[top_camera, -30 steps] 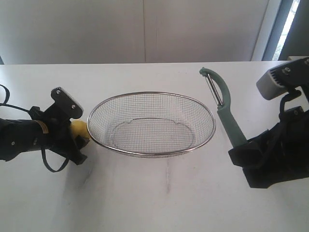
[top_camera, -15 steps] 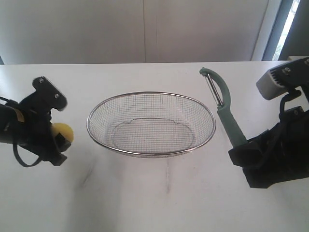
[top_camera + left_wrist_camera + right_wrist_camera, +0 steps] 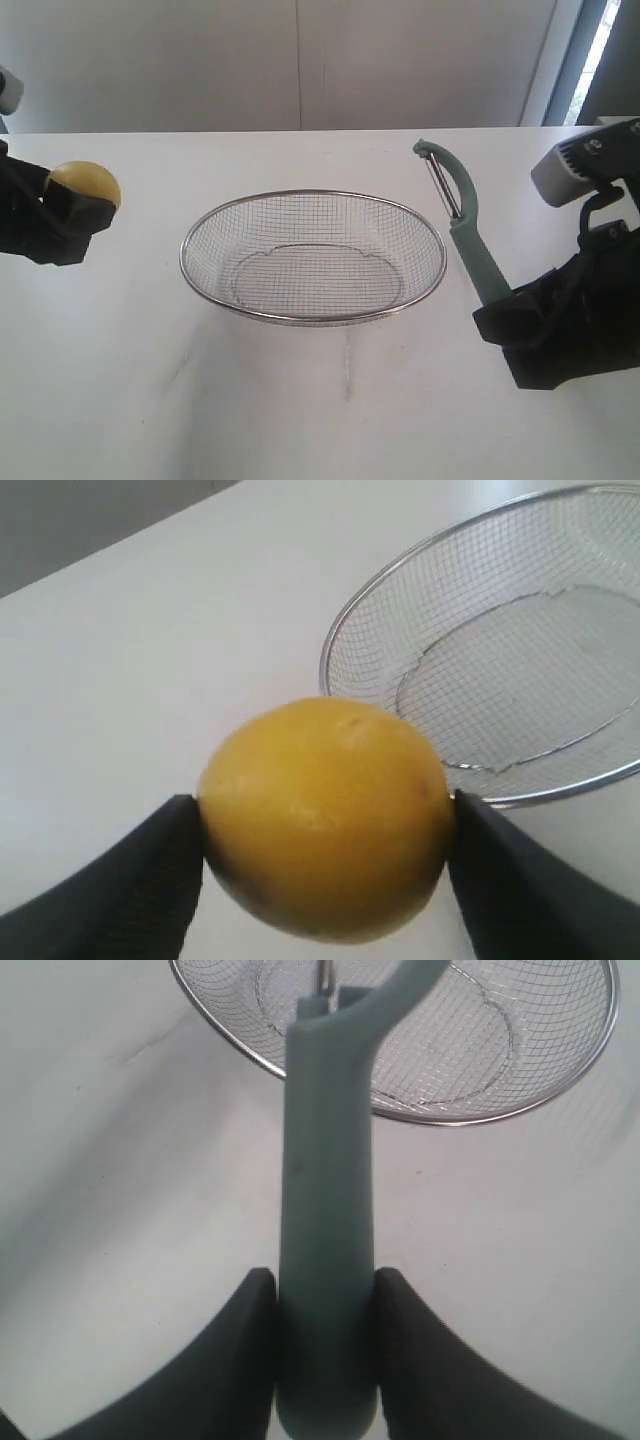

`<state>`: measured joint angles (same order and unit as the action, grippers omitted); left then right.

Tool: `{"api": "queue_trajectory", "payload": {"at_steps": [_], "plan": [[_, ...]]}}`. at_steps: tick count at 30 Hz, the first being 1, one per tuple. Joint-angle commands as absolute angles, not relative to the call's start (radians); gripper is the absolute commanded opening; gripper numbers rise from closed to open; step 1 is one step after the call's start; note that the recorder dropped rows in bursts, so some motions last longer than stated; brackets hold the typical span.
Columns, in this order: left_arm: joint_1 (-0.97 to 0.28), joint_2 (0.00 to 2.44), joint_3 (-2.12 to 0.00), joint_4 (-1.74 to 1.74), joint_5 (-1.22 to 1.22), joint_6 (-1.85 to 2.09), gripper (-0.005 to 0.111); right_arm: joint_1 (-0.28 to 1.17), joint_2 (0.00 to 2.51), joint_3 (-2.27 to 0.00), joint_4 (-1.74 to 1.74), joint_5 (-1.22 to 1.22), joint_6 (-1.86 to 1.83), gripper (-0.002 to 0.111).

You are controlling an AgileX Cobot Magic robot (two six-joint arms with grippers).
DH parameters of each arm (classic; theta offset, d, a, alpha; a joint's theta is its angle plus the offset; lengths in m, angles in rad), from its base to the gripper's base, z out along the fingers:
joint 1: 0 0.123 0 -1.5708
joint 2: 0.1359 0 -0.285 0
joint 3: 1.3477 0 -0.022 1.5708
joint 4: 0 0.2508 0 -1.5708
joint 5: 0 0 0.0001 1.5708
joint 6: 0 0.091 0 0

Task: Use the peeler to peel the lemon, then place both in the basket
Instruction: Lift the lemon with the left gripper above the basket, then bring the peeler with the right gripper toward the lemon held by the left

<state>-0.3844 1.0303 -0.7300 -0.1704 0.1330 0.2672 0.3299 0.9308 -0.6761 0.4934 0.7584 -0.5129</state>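
The round yellow lemon (image 3: 84,181) (image 3: 325,815) is pinched between the black fingers of my left gripper (image 3: 72,205) (image 3: 325,825), held up above the table at the far left. The wire mesh basket (image 3: 312,196) (image 3: 345,645) (image 3: 590,1060) stands empty in the middle of the table. My right gripper (image 3: 500,305) (image 3: 325,1305) is shut on the lower end of the teal-green peeler (image 3: 470,240) (image 3: 328,1220). The peeler points up and away, its blade head (image 3: 440,180) just right of the basket's rim.
The white table (image 3: 330,400) runs under everything and ends at a pale wall behind. The right arm's black body (image 3: 565,320) fills the lower right, with a grey camera housing (image 3: 580,165) above it.
My left gripper has lifted the lemon from the table beside the basket's left rim, up and away to the left. The right arm and peeler have not moved.
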Motion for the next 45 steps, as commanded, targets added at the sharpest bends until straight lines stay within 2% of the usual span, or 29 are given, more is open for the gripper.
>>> {"api": "queue_trajectory", "payload": {"at_steps": [1, 9, 14, 18, 25, 35, 41, 45], "plan": [[-0.437, 0.989, -0.728, -0.255, 0.123, 0.258, 0.0, 0.33, 0.925, -0.675, 0.499, 0.755, -0.511, 0.0], [-0.643, 0.978, -0.728, -0.258, 0.12, 0.267, 0.0, 0.33, 0.925, -0.675, 0.499, 0.755, -0.511, 0.0], [-0.71, 0.978, -0.728, -0.258, 0.12, 0.269, 0.0, 0.33, 0.925, -0.675, 0.499, 0.755, -0.511, 0.0], [-0.714, 0.978, -0.728, -0.255, 0.12, 0.269, 0.0, 0.33, 0.925, -0.675, 0.499, 0.748, -0.511, 0.0], [-0.713, 0.978, -0.728, -0.254, 0.118, 0.269, 0.0, 0.33, 0.925, -0.675, 0.499, 0.594, -0.511, 0.0], [-0.713, 0.978, -0.728, -0.254, 0.099, 0.269, 0.0, 0.33, 0.927, -0.674, 0.502, 0.596, -0.446, 0.0], [-0.713, 0.978, -0.728, -0.254, 0.099, 0.269, 0.0, 0.33, 1.011, -0.674, 0.5, 0.43, -0.443, 0.0], [-0.713, 0.978, -0.728, -0.254, 0.099, 0.269, 0.0, 0.33, 1.096, -0.679, 0.5, 0.404, -0.448, 0.0]]}}
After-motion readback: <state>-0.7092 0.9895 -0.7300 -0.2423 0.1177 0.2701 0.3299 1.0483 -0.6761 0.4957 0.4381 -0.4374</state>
